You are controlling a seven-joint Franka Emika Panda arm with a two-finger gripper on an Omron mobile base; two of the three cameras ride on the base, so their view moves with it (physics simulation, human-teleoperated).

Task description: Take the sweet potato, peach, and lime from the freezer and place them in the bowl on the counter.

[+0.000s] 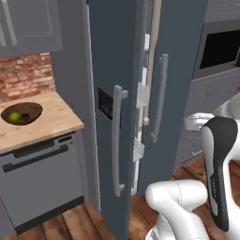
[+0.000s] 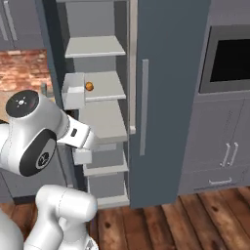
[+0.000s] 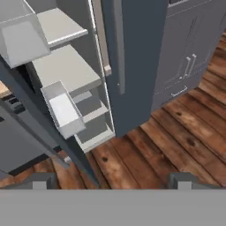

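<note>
My gripper (image 3: pixel 113 180) stands wide open, holding nothing; the peach (image 2: pixel 89 86) on the freezer (image 2: pixel 166 97) shelf looks light, smooth, roll-prone; I'd pinch across its middle

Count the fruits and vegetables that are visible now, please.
2. The lime lies in the bowl on the counter; the peach sits on a freezer shelf. Others may be hidden.

Lime (image 1: pixel 15 116) in bowl (image 1: pixel 32 114); peach (image 2: pixel 89 86) on freezer (image 2: pixel 166 97) shelf.
</note>
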